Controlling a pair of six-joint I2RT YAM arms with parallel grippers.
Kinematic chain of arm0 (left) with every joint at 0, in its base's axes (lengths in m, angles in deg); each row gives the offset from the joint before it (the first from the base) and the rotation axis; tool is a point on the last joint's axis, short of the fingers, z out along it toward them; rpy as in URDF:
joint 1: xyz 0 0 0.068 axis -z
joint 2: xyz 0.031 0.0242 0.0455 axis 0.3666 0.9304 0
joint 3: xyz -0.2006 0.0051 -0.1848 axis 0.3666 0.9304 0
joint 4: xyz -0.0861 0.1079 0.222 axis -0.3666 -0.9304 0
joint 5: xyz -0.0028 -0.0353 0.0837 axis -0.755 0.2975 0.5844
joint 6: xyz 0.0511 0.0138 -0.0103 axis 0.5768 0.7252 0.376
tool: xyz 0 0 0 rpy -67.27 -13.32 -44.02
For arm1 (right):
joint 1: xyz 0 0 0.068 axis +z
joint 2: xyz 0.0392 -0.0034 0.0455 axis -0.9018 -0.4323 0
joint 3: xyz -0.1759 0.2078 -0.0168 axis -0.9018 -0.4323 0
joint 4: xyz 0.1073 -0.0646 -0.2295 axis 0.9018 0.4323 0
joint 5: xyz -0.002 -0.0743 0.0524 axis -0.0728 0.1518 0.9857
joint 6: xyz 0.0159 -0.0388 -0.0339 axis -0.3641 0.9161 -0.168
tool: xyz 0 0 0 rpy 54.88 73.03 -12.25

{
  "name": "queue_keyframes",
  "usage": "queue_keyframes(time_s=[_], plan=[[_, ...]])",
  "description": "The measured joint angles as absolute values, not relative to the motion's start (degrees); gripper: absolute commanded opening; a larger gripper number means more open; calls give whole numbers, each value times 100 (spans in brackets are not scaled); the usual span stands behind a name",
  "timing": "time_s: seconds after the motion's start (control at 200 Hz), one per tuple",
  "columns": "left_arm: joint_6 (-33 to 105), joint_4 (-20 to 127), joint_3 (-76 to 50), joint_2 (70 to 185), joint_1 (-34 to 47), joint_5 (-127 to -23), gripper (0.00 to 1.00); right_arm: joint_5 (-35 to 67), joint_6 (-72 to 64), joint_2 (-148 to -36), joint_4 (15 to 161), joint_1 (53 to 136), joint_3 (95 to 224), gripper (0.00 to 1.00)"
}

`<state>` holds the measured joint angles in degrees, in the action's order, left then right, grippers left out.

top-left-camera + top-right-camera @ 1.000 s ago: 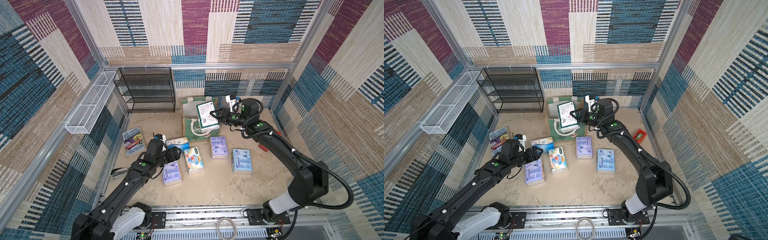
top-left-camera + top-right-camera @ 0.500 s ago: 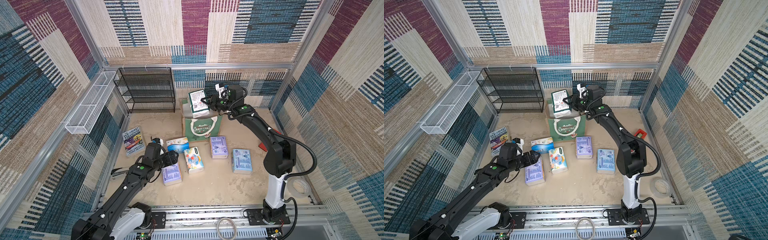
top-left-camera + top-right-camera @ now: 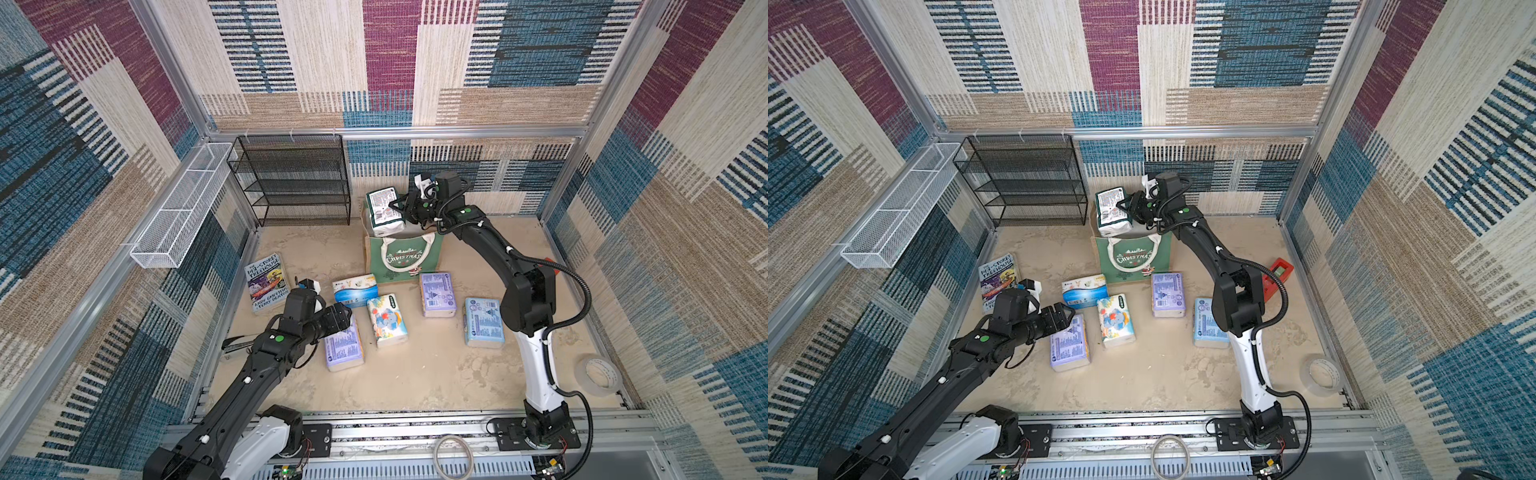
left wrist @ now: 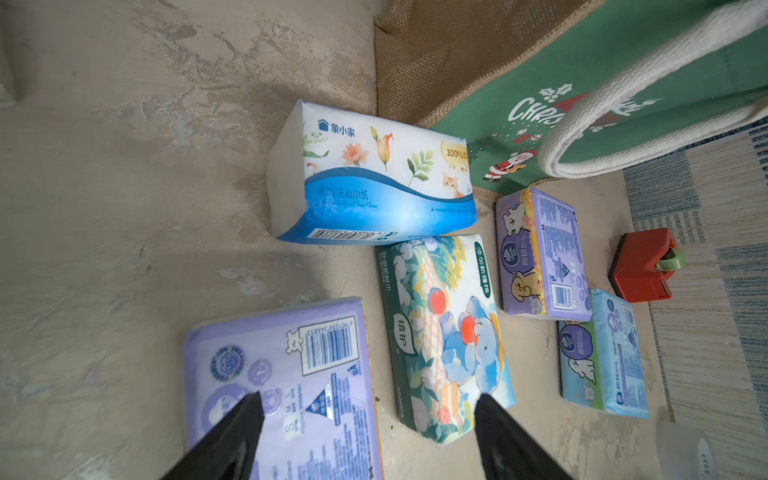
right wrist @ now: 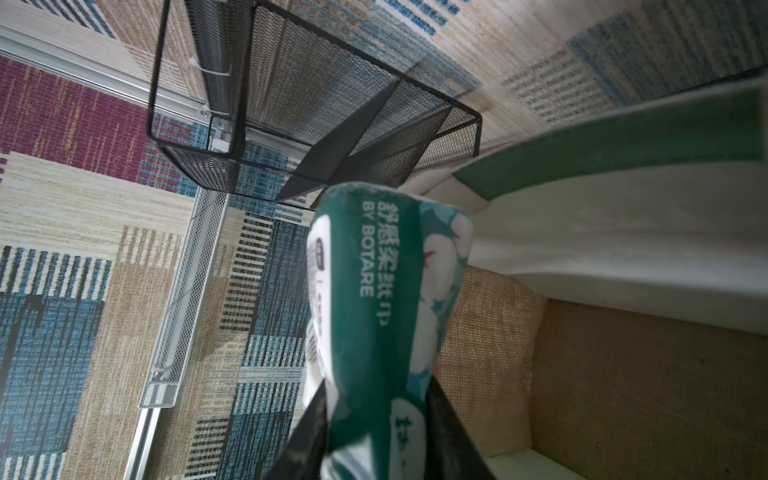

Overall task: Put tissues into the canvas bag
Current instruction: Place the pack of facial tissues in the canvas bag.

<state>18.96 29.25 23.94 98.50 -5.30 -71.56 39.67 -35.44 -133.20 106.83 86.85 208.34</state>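
Between right fingers (image 5: 451, 432), green-white pack (image 5: 374, 332)

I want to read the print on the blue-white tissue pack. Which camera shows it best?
The left wrist view: the blue-white pack is close and unblocked, with its flowers and barcode clear. In both top views it is small, by the canvas bag. The right wrist view misses it.

Six tissue packs show in a top view: lower lavender pack (image 3: 345, 349), upper lavender pack (image 3: 438, 294), light blue pack (image 3: 484, 322), blue-white pack (image 3: 355, 291), cartoon-print pack (image 3: 386, 320), green-white pack (image 3: 380, 208). One each of canvas bag (image 3: 405, 272), book (image 3: 267, 282), black mesh rack (image 3: 291, 183), white wire basket (image 3: 178, 212), red tape dispenser (image 3: 1281, 270), tape roll (image 3: 598, 376).
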Motion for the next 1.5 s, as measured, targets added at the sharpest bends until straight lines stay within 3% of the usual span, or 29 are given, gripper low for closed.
queue_keyframes(time_s=[0.506,1.217,1.503], plan=[[1915,2887,2536,9758,-755,-7184,84,3674,-3537,-13604,10917,8842,20596,34],[1920,2872,2580,9817,-901,-7318,84,3023,-3002,-14380,11907,9021,21428,35],[1920,2863,2584,9907,-939,-7327,84,2826,-2768,-14585,12119,9054,21485,41]])
